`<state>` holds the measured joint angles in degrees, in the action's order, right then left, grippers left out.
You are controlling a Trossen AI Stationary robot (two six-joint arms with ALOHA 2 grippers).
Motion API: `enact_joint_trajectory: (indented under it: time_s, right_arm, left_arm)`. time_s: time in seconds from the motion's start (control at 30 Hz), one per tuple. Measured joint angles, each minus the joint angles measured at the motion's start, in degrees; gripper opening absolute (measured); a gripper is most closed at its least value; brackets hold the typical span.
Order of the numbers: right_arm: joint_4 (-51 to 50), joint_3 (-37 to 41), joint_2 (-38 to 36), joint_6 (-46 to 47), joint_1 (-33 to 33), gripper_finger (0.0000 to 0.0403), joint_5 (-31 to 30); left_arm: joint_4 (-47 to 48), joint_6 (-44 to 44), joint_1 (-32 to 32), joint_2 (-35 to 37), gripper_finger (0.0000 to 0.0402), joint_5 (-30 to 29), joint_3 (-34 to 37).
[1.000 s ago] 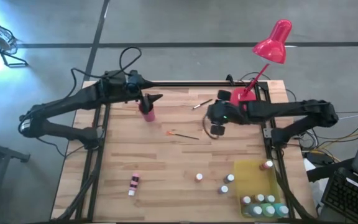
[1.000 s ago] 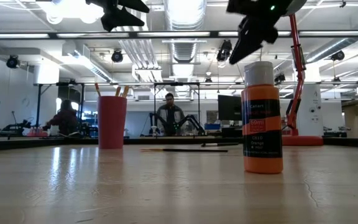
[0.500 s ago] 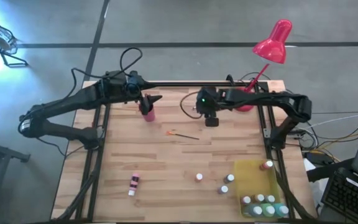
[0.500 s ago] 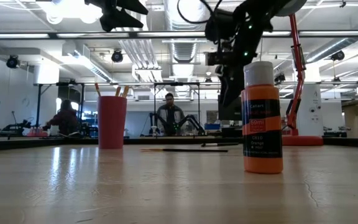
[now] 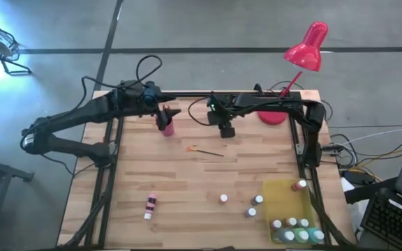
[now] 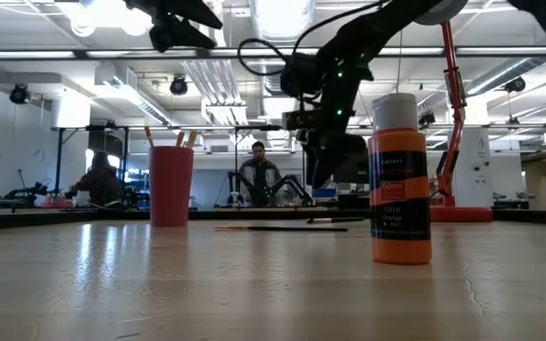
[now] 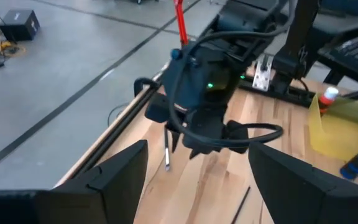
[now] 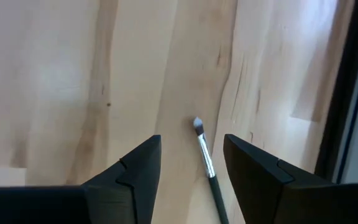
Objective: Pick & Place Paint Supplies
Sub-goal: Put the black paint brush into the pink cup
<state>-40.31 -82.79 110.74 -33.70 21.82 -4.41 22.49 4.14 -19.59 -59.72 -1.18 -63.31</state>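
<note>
A thin paintbrush [image 8: 207, 163] with a pale tip lies flat on the wood near the table's far edge. My right gripper [image 8: 191, 158] hangs open just above it, pointing steeply down, one finger on either side and not touching; in the high view the gripper [image 5: 226, 130] hides the brush. A second paintbrush [image 5: 206, 151] with an orange end lies nearer the middle. My left gripper [image 5: 175, 111] stays open and empty above a red cup [image 5: 166, 127] that holds brushes. Small paint bottles [image 5: 222, 199] stand at the near right, and a pink one [image 5: 149, 204] lies at the near left.
A yellow tray [image 5: 285, 192] with several bottles sits at the near right corner. A red desk lamp [image 5: 306, 46] rises from its base [image 5: 273, 116] at the far right. An orange bottle [image 6: 401, 180] stands close to the low camera. People sit in the room beyond.
My right gripper has swung toward the table's left and far edge and come down, rolling at the wrist, until it stands over the brush by the far edge. Its fingers stay apart. My left arm has kept still.
</note>
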Motion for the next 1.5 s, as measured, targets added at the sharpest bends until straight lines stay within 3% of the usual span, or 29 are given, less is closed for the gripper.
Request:
enact_joint_trajectory:
  time_s: [0.43,1.0,1.5]
  right_arm:
    - [-3.87,-5.97,10.27,-2.65,3.69,0.0158,0.43]
    - [-1.11,-6.12,11.01,-4.86,4.85,0.0173,5.82]
    - [-0.86,-6.29,13.48,-4.40,5.89,0.0139,6.38]
  left_arm:
    - [4.27,0.09,0.00,0.00,0.0284,-0.05,0.02]
    - [4.14,0.17,0.00,-0.11,0.0284,-0.16,0.79]
    - [4.13,0.16,-0.02,-0.11,0.0284,0.01,0.79]
